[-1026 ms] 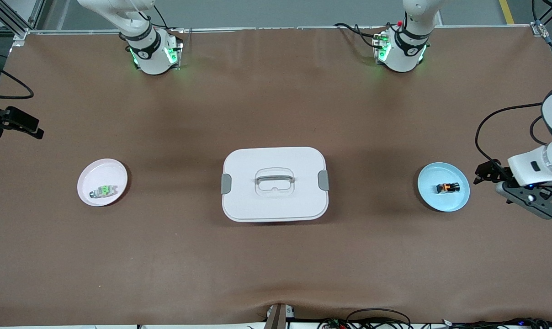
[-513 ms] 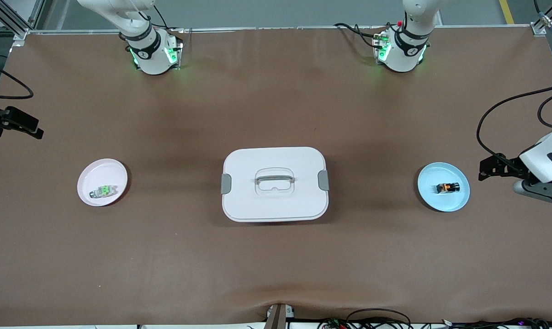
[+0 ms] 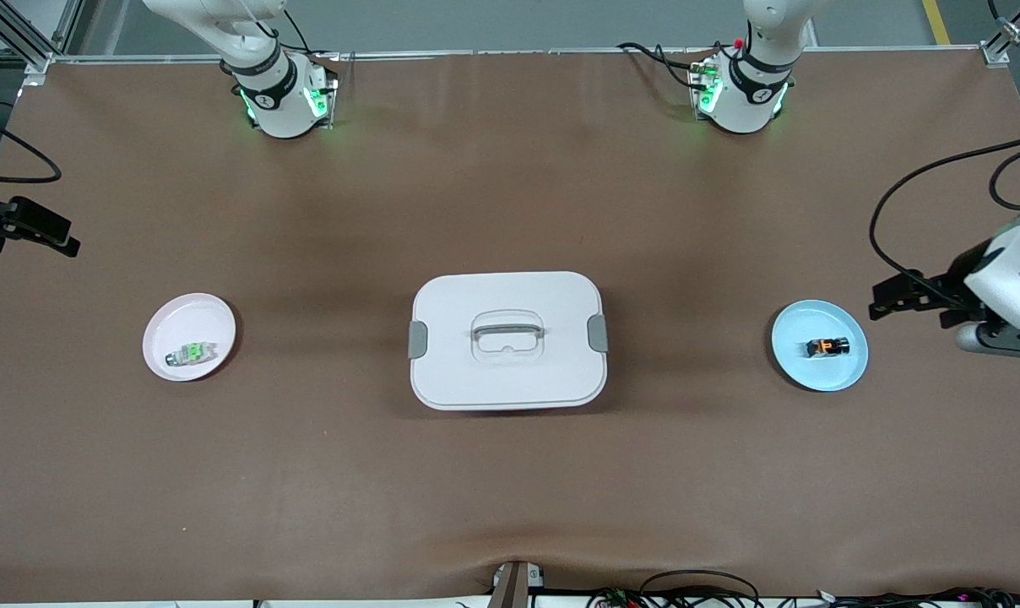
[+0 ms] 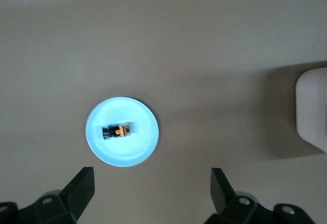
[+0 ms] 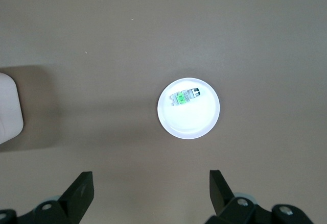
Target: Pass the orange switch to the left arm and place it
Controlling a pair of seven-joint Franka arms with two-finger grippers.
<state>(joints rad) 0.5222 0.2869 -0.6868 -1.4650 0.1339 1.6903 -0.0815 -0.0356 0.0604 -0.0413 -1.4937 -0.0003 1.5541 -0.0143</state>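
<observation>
The orange switch [image 3: 827, 346] is a tiny black part with an orange mark. It lies in a light blue plate [image 3: 793, 359] toward the left arm's end of the table. It also shows in the left wrist view [image 4: 117, 131], in the plate [image 4: 138, 152]. My left gripper [image 3: 903, 297] hangs open and empty in the air beside that plate, toward the table's end; its own view [image 4: 152, 193] shows the jaws wide apart. The white box [image 3: 507, 295] stands mid-table. My right gripper [image 3: 41, 230] is open and empty [image 5: 152, 193] over the other table end.
A pale pink plate [image 3: 191, 317] with a clear, green-marked switch [image 3: 191, 354] lies toward the right arm's end and shows in the right wrist view [image 5: 187, 96]. The box's edge shows in both wrist views [image 4: 312, 106] [image 5: 9, 106]. A black cable [image 3: 915, 190] loops by the left arm.
The left arm's wrist has swung round and its gripper has risen a little. The right arm, the switches and the box have not moved.
</observation>
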